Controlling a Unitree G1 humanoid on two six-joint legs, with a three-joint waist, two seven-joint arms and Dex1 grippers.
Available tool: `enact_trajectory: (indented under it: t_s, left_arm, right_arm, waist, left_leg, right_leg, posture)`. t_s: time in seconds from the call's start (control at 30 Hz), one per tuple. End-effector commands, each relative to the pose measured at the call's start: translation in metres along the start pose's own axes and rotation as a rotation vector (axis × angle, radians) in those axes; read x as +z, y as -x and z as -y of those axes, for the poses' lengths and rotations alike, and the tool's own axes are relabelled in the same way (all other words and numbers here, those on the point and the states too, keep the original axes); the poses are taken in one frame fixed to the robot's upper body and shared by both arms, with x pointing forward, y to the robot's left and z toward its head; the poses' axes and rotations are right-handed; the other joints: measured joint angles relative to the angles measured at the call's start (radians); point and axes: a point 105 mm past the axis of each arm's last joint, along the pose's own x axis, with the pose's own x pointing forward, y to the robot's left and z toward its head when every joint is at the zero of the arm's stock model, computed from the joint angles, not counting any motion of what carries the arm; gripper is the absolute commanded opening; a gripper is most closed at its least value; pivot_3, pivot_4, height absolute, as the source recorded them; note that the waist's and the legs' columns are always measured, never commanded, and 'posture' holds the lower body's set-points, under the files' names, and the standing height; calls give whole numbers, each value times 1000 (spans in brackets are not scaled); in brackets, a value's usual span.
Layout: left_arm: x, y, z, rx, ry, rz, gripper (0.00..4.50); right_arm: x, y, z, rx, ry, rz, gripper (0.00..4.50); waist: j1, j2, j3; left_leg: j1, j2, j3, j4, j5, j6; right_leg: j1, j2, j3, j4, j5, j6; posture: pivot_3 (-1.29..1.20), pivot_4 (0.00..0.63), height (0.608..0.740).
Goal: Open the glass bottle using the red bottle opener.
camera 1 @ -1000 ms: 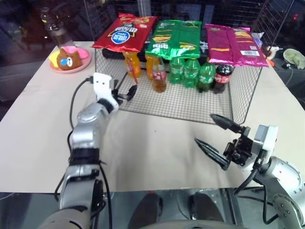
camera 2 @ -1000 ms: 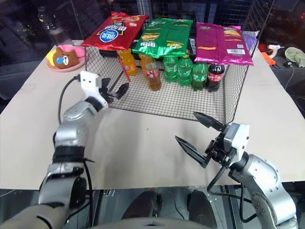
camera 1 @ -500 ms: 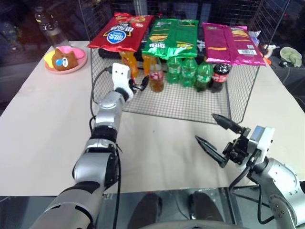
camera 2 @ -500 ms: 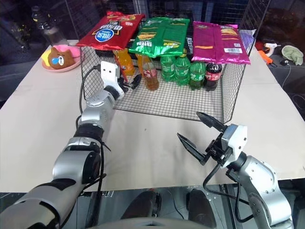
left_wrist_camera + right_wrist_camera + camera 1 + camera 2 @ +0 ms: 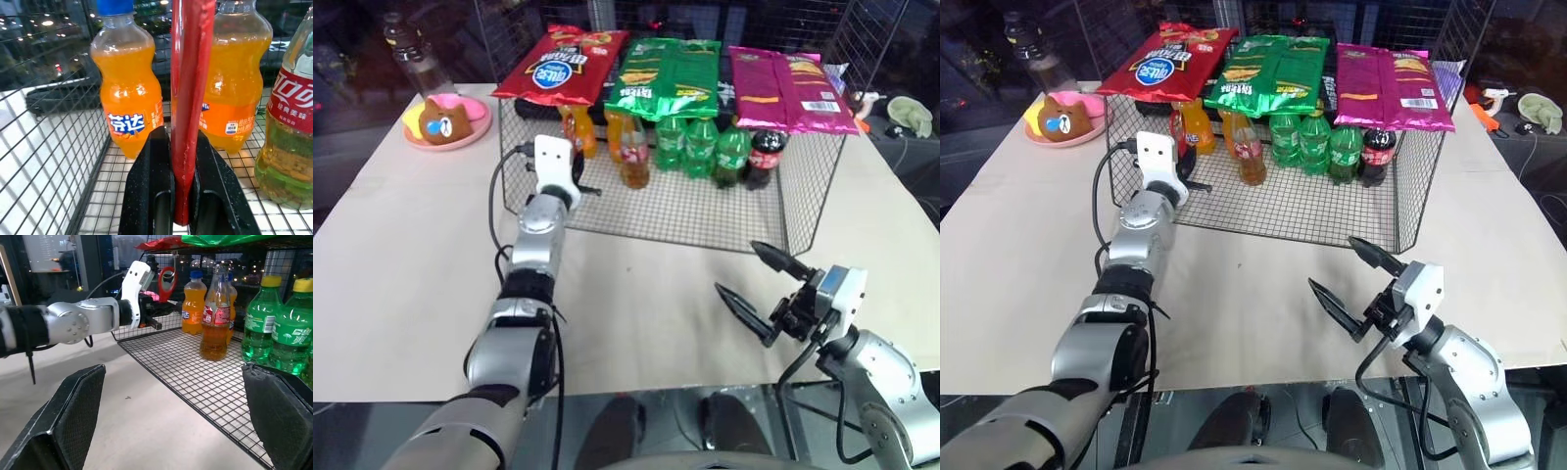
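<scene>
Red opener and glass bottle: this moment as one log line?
left claw: shut on red opener | right claw: open, empty | glass bottle: untouched in wire rack

We count three flat snack bags lying on top of the black wire-mesh rack (image 5: 822,186): one red bag (image 5: 558,64), one green bag (image 5: 668,70) and one magenta bag (image 5: 791,86). Under them we count seven bottles standing in a row: two orange plastic soda bottles (image 5: 128,83), one clear glass bottle of amber liquid with a red-and-white label (image 5: 634,157), three green plastic bottles (image 5: 702,149) and one dark cola bottle with a red label (image 5: 767,157). We see one flat red bottle opener (image 5: 188,98), one pink round plate (image 5: 460,129) bearing one brown bear-faced toy (image 5: 440,119), and two black two-fingered claws, left claw (image 5: 177,215) and right claw (image 5: 766,289).
</scene>
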Motion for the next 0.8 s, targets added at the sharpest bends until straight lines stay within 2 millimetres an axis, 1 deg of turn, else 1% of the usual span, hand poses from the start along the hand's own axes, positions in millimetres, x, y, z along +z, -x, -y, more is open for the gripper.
enact_trajectory:
  t_s: [0.03,0.1,0.23,0.27,0.37,0.4,0.43,0.5,0.57,0.63,0.67,0.73,0.77,0.8]
  left_arm:
    - [34,7,-11,103,-143,129,39]
    - [40,13,-16,146,-224,157,39]
    - [39,25,-36,284,-275,155,39]
    - [41,28,-38,303,-291,163,39]
    - [46,35,-41,338,-301,192,39]
    - [47,38,-39,337,-284,203,39]
    - [50,40,-34,308,-233,226,39]
    - [55,42,-11,169,-114,265,39]
    - [53,43,17,2,-4,255,39]
    - [52,52,54,-206,111,245,39]
    - [53,56,64,-265,141,242,39]
    - [50,69,102,-482,326,181,39]
    - [50,75,114,-556,404,156,39]
    - [51,81,126,-634,482,133,39]
  right_arm:
    - [8,0,-2,13,21,35,4500]
    - [10,0,-2,13,22,35,4500]
    - [14,-2,-2,17,22,36,4500]
    - [14,-2,-2,18,22,35,4500]
    - [15,-6,-1,16,17,33,4500]
    - [16,-7,0,14,15,31,4500]
    - [16,-8,2,2,7,29,4500]
    - [15,-10,7,-26,-31,21,4500]
    - [16,-11,10,-36,-43,13,4500]
    - [16,-15,14,-53,-24,3,4500]
    - [17,-16,16,-60,-22,3,4500]
    - [22,-23,20,-67,-71,29,4500]
    - [23,-25,21,-66,-89,33,4500]
    - [18,-27,22,-70,-116,5,4500]
  waist:
    - [0,0,0]
    - [-1,0,0]
    - [2,0,0]
    - [2,0,0]
    - [2,0,0]
    - [2,0,0]
    - [3,0,0]
    - [7,0,0]
    - [12,0,0]
    - [12,0,0]
    - [11,0,0]
    - [9,0,0]
    - [6,0,0]
    - [5,0,0]
  left_leg:
    - [-1,0,0,0,0,0]
    - [-1,0,0,0,0,0]
    - [-1,0,0,0,0,0]
    - [-1,0,0,0,0,0]
    - [-1,0,1,1,0,0]
    - [-1,0,1,1,0,0]
    - [-1,0,1,1,0,0]
    - [-1,1,1,1,0,0]
    - [-2,1,0,1,0,0]
    - [-2,0,0,2,0,0]
    - [-2,0,1,2,0,0]
    - [-2,0,1,2,0,0]
    - [-2,0,1,2,0,0]
    - [-2,0,1,3,0,0]
  right_leg:
    - [-1,0,0,0,0,0]
    - [-1,0,0,0,0,0]
    - [-1,0,1,1,0,0]
    - [-1,0,1,1,0,0]
    - [-1,0,1,1,0,0]
    - [-1,0,1,1,0,0]
    - [-2,0,1,1,0,0]
    - [-2,0,1,1,0,0]
    - [-2,-1,0,1,0,0]
    - [-2,-1,0,1,0,0]
    - [-2,-1,1,1,0,0]
    - [-1,-1,1,1,0,0]
    - [-2,0,1,1,0,0]
    - [-2,0,1,2,0,0]
  posture:
    - [0,150,740]
    - [0,150,740]
    - [0,150,740]
    - [0,150,740]
    - [0,150,740]
    - [0,150,740]
    - [0,150,740]
    - [0,150,740]
    - [0,150,740]
    - [0,150,740]
    - [0,150,740]
    - [0,150,740]
    - [0,150,740]
    - [0,150,740]
